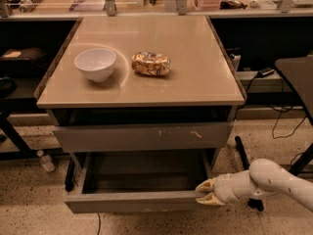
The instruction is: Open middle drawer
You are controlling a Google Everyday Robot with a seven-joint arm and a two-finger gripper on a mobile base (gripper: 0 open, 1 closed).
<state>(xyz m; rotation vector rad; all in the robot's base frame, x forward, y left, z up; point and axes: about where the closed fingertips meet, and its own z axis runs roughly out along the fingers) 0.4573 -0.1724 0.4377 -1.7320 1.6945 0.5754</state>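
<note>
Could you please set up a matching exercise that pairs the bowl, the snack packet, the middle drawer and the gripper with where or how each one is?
Things:
1. white bowl
2. snack packet
3. middle drawer
4. gripper

Places or states:
A. at a front corner of the open drawer
B. pulled out, grey interior showing
C. on the tabletop, alone on one side
D. on the tabletop, lying beside the bowl

Pairs: 1-C, 2-D, 3-B, 4-A
</note>
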